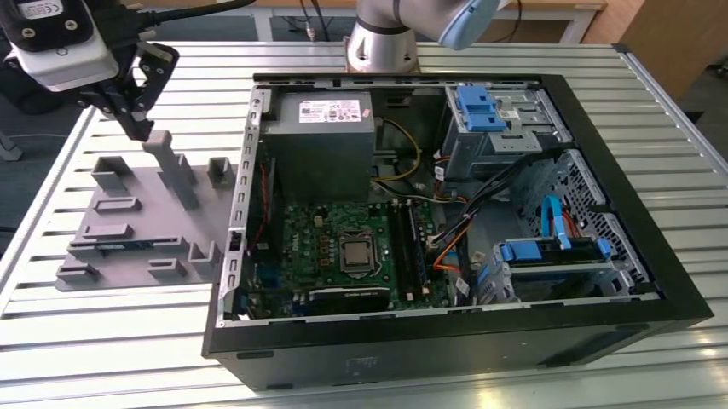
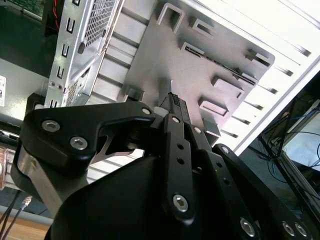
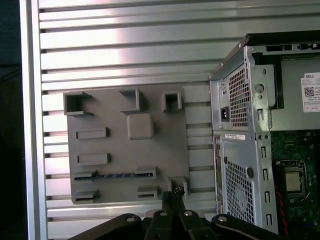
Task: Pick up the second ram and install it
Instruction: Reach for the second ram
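One stick, the second ram point(image 3: 115, 175), sits slotted in the gray fixture plate point(image 3: 125, 150) on the worktop, with its long axis pointing toward the computer case point(image 3: 240, 150). The pincer point(image 1: 141, 128) hangs above the plate, pressed together and empty. The ram lies below it, well apart.

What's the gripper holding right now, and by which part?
Nothing. The gripper, fingers shut and empty, hangs near the gray fixture plate; the second ram lies in a slot on that plate.
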